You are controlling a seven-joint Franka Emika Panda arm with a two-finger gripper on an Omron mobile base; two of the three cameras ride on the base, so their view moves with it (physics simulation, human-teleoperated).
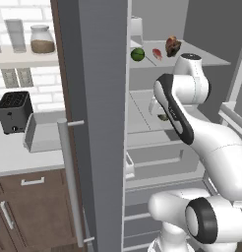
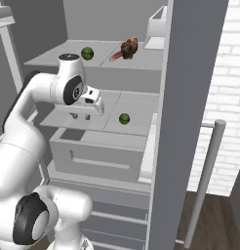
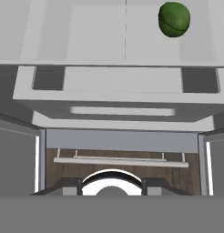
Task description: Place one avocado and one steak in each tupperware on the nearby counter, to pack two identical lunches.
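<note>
The upper fridge shelf (image 2: 53, 59) carries an avocado (image 2: 87, 53), a steak (image 2: 116, 56) and a brown lump (image 2: 129, 47); the middle shelf (image 2: 136, 124) holds another avocado (image 2: 124, 118)

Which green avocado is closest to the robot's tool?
The avocado on the middle fridge shelf, just beside the tool. The other avocado sits a shelf higher, near the steak.

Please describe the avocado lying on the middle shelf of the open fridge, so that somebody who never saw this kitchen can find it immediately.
Look into the open fridge and find the middle shelf, just above the pale drawer. The avocado is the small dark green ball lying alone near that shelf's front edge. The other green avocado sits one shelf higher, near the red steak.
</note>
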